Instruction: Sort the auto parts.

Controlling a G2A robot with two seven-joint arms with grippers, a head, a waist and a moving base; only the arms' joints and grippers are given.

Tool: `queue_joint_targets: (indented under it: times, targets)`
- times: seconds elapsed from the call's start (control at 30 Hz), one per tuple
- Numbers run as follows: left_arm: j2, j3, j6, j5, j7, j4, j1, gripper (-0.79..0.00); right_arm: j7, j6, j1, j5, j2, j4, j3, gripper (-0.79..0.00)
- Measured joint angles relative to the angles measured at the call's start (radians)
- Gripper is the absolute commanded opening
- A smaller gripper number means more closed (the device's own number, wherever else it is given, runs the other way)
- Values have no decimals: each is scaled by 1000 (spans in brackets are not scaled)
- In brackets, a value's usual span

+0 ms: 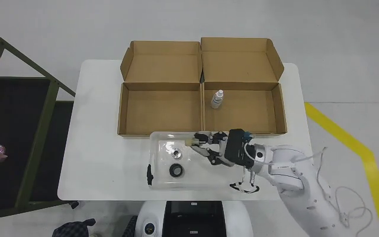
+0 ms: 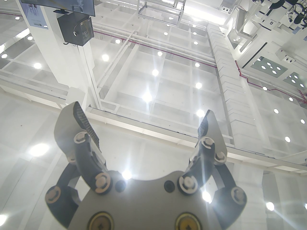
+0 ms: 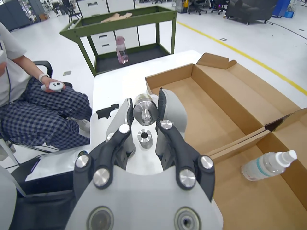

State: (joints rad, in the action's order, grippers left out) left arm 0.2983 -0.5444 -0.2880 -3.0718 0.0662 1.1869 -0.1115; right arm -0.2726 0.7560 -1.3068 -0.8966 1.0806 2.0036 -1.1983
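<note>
A metal cylinder (image 3: 143,113) is pinched by the right gripper (image 3: 145,98) above the tray (image 1: 152,155) at the table's (image 1: 100,160) near edge, presumably for boxing; the left gripper (image 2: 142,108) is spread.

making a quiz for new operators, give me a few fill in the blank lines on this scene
1. The right hand is shut on a ___ part.
2. The bottle lies in the ___ box.
3. The left hand is ___, holding nothing.
Missing words: metal; right; open
</note>
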Motion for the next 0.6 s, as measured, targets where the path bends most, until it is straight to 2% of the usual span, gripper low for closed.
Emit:
queue_joint_targets:
  times: [0.3, 0.6]
  targets:
    - [0, 0, 0, 0, 0, 0, 0, 0, 43, 28, 6, 163, -6, 12, -64, -785]
    - [0, 0, 0, 0, 0, 0, 0, 0, 71, 34, 5, 247, -10, 19, -111, -785]
